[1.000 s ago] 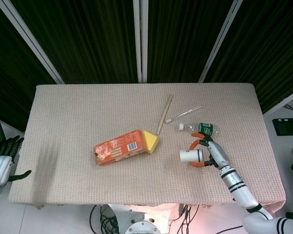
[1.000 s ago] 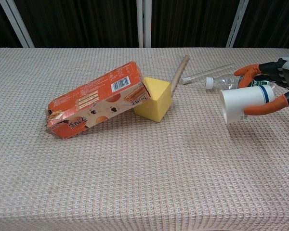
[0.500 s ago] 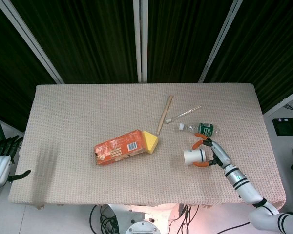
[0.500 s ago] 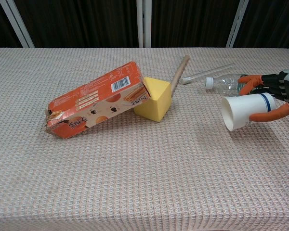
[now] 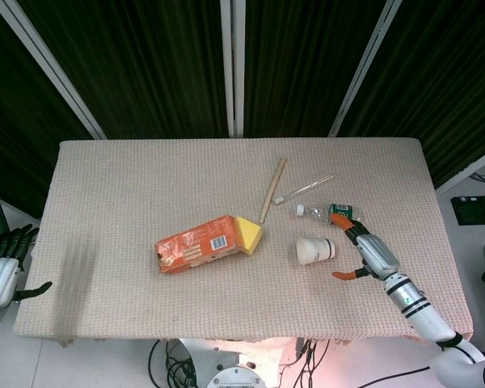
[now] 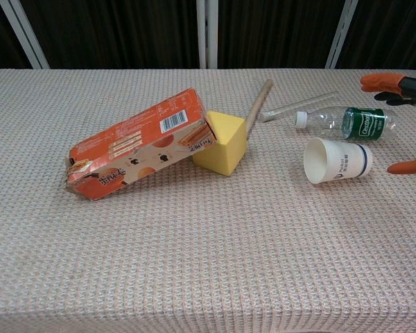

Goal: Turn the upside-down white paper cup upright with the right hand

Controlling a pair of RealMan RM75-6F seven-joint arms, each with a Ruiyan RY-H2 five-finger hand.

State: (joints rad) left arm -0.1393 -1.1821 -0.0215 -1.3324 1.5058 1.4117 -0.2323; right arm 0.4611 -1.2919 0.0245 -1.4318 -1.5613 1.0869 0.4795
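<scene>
The white paper cup (image 5: 315,249) (image 6: 335,160) lies on its side on the table, its mouth facing the robot's left, toward the yellow block. My right hand (image 5: 364,253) is just to the right of it, fingers spread and off the cup; in the chest view only its orange fingertips (image 6: 381,81) show at the right edge. My left hand (image 5: 6,257) hangs off the table's left side, holding nothing, and the chest view does not show it.
A clear plastic bottle (image 6: 344,121) with a green label lies just behind the cup. A wooden stick (image 5: 272,189) and a thin clear tube (image 5: 311,186) lie further back. An orange carton (image 6: 135,143) leans on a yellow block (image 6: 223,141) mid-table.
My right hand let go of the cup and drew back to the right. The cup, held tilted above the table before, now lies on its side on the cloth.
</scene>
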